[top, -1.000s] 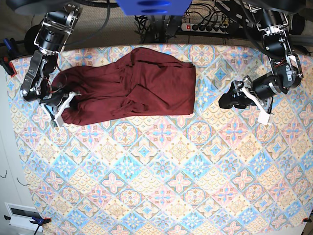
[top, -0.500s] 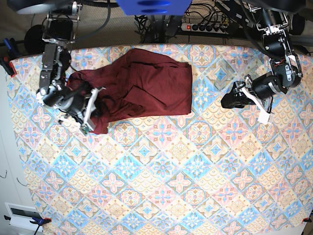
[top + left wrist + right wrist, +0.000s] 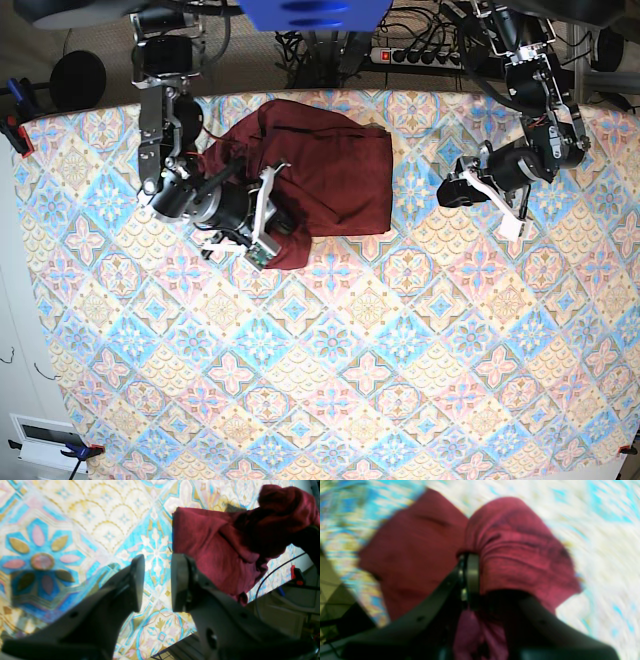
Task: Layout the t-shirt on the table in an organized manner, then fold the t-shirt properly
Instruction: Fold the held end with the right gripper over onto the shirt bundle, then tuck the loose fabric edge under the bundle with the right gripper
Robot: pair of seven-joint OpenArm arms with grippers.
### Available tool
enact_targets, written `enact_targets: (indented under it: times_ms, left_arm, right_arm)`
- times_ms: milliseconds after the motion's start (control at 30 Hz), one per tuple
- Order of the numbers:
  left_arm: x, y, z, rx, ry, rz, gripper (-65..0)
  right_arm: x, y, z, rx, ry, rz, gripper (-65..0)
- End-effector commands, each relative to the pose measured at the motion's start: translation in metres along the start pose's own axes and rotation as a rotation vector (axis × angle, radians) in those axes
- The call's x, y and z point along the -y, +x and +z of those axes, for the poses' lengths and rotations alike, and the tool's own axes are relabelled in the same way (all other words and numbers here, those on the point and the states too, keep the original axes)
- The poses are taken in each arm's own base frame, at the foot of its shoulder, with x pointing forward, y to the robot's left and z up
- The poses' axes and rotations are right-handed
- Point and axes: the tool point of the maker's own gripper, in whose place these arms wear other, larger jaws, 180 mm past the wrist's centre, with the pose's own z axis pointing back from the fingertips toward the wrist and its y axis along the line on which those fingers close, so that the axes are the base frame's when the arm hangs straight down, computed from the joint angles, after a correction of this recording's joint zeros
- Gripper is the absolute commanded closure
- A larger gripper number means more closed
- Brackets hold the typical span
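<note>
Bright, even light falls from overhead, and the pastel tile-patterned surface point(image 3: 380, 370) carries only soft shadows. The right wrist view is smeared with motion blur, the dark maroon knit t-shirt point(image 3: 517, 552) soft-edged. The left wrist view is sharper, glaring pale at its far edge.

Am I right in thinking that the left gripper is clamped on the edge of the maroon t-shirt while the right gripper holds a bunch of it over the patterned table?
Not quite. The left gripper holds nothing: in the left wrist view its jaws stand apart over the bare table, short of the t-shirt. The right gripper does grip a bunch of it.
</note>
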Motion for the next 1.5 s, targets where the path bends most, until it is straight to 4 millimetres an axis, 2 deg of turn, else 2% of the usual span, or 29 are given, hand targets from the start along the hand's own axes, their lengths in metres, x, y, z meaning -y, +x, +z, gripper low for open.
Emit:
enact_targets:
  times_ms: [0,167,367,533,667,767,900,1000,1200,1267,1400,1467]
  left_arm:
    - [0.002,0.009,0.002,0.030,-0.001,-0.018,-17.1]
    - [-0.005,-0.003,-0.008,-0.006,0.001,0.032,-17.1]
    - [-0.005,-0.004,-0.007,-0.008,-0.002,0.034,-17.0]
    - [-0.005,-0.003,-0.008,-0.005,-0.003,0.033,-17.0]
    - [-0.004,-0.001,-0.008,0.000,-0.006,0.030,-17.1]
    - [-0.003,0.000,-0.008,0.001,-0.008,0.030,-17.1]
    - [0.000,0.003,-0.010,0.010,-0.017,0.032,-17.1]
    - [0.000,0.003,-0.010,0.010,-0.017,0.029,-17.1]
    - [0.001,0.003,-0.010,0.012,-0.021,0.031,-17.1]
    - [0.001,0.003,-0.010,0.012,-0.021,0.031,-17.1]
    - [0.001,0.005,-0.010,0.015,-0.021,0.029,-17.1]
    - [0.001,0.005,-0.010,0.014,-0.019,0.027,-17.1]
  right_arm:
    - [0.004,0.023,0.004,0.063,-0.012,0.036,-2.3]
    - [-0.017,0.052,-0.008,0.113,0.044,0.079,-2.4]
    - [-0.040,0.065,-0.024,0.087,0.047,0.197,-2.5]
    - [-0.061,0.058,-0.040,0.013,0.040,0.344,-4.1]
    - [-0.074,0.043,-0.053,-0.073,0.031,0.460,-12.8]
    - [-0.078,0.031,-0.055,-0.114,0.034,0.521,-19.3]
    - [-0.066,0.021,-0.047,-0.141,0.007,0.548,-20.6]
    - [-0.026,0.024,-0.026,-0.111,-0.093,0.501,-20.6]
    - [0.040,-0.026,0.017,-0.178,-0.264,0.291,-20.9]
    - [0.051,-0.035,0.025,-0.190,-0.295,0.248,-21.0]
    - [0.058,-0.026,0.034,-0.081,-0.264,0.123,-21.1]
    - [0.065,-0.033,0.039,-0.046,-0.234,0.015,-21.8]
